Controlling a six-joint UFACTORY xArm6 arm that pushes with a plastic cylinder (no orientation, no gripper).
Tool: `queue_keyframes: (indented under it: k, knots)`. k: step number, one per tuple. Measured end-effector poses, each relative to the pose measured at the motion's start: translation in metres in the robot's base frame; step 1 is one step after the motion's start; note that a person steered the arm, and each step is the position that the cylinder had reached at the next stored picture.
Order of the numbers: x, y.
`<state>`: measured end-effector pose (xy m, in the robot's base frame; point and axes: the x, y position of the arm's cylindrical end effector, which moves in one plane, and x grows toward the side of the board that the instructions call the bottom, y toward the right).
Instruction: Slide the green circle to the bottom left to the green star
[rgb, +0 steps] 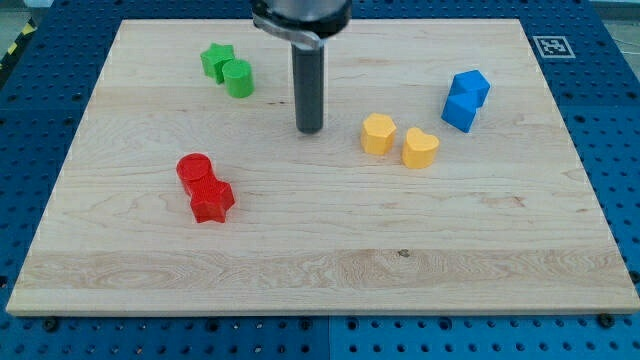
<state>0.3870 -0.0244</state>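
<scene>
arm mount: cut off by the top edge of the frame, so I see only its dark lower collar above my rod.
green star: its right side is partly covered by the green circle pressed against it.
upper blue block: partly hidden, as the lower blue block overlaps it.
blue pegboard: runs out of frame on every side.
marker tag: top right, pattern too small to read.

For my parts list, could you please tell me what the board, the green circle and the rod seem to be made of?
The board looks like pale unvarnished wood: grain lines and a small knot show. The green circle looks like matte plastic or painted wood, evenly coloured; I cannot tell which. The rod looks like dark metal with a faint sheen down to my tip.
</scene>
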Motion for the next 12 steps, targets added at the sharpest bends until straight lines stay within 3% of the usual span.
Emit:
queue_keyframes:
  k: [1, 4, 7, 12]
  knots:
    - [-0.040, -0.021]
    - [-0.065, -0.044]
    - [-0.045, -0.107]
    - [-0.056, -0.108]
